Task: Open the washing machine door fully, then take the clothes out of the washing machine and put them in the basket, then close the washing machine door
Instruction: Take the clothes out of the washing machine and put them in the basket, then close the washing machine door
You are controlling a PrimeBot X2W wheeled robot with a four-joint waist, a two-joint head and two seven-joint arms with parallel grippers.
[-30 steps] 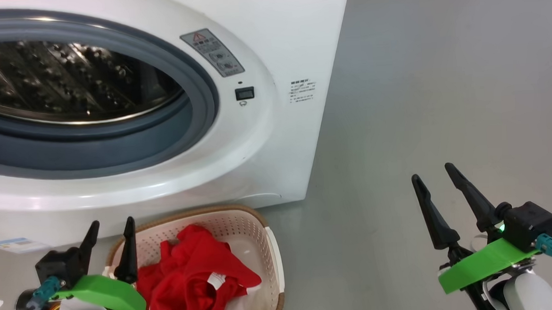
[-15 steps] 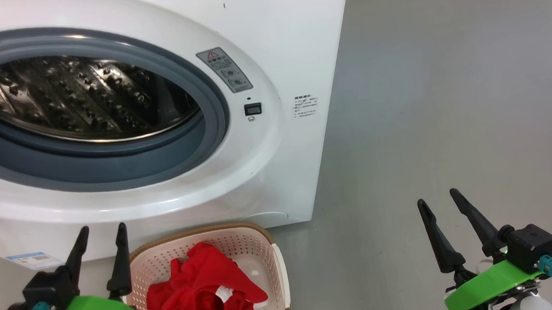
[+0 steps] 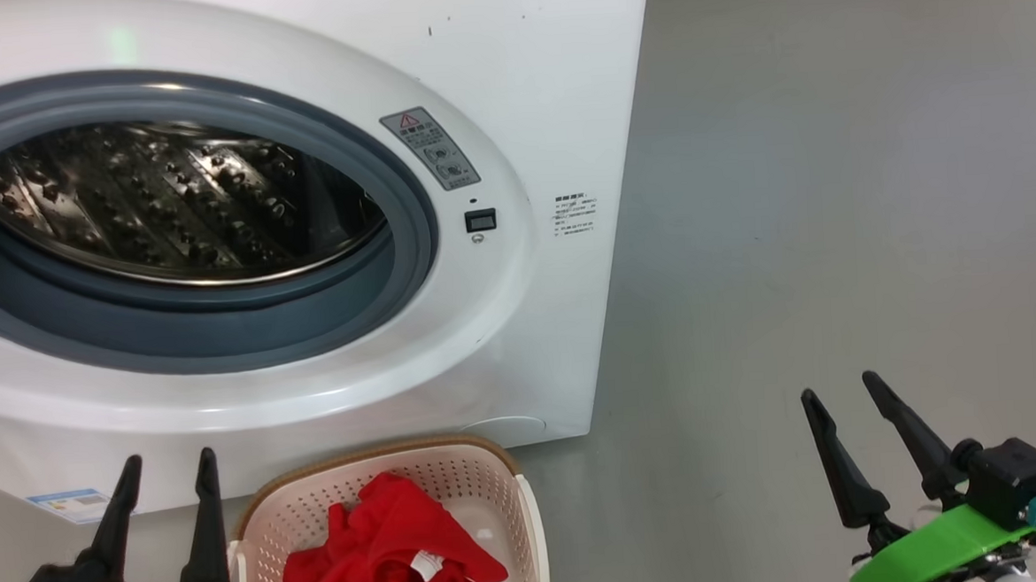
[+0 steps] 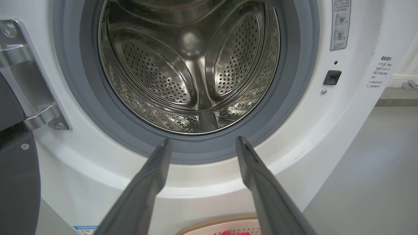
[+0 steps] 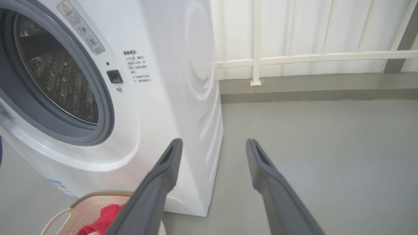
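From where I stand, the unloading looks done. The big white front-loading washing machine (image 3: 515, 69) gapes open, and its perforated steel drum (image 4: 192, 65), framed by the grey rubber ring (image 4: 294, 81), shows nothing but bare metal. The soft bright red clothes with white trim (image 3: 381, 551) lie heaped in the small cream perforated plastic basket with the brown rim (image 3: 491, 496), which sits on the grey floor (image 3: 831, 177) just in front of the machine's lower face. I'd say only the last step is left, shutting the door. The round, dark-rimmed washing machine door (image 4: 14, 182) is swung out to the robot's left on its metal hinge (image 4: 32, 85), and only a slab of it shows at the edge of the left wrist view. The left gripper (image 3: 169, 460) hovers low beside the basket with its two long dark fingers spread wide and nothing between them. It points at the drum mouth and touches nothing. The right gripper (image 3: 839, 387) hangs well apart over bare floor, equally wide open and empty. The next move probably falls to the left arm. It must reach outward past the hinge, get behind the door's far edge and sweep it round. It has to push until the catch seats in the small black latch slot (image 3: 480, 220), without knocking the basket below.
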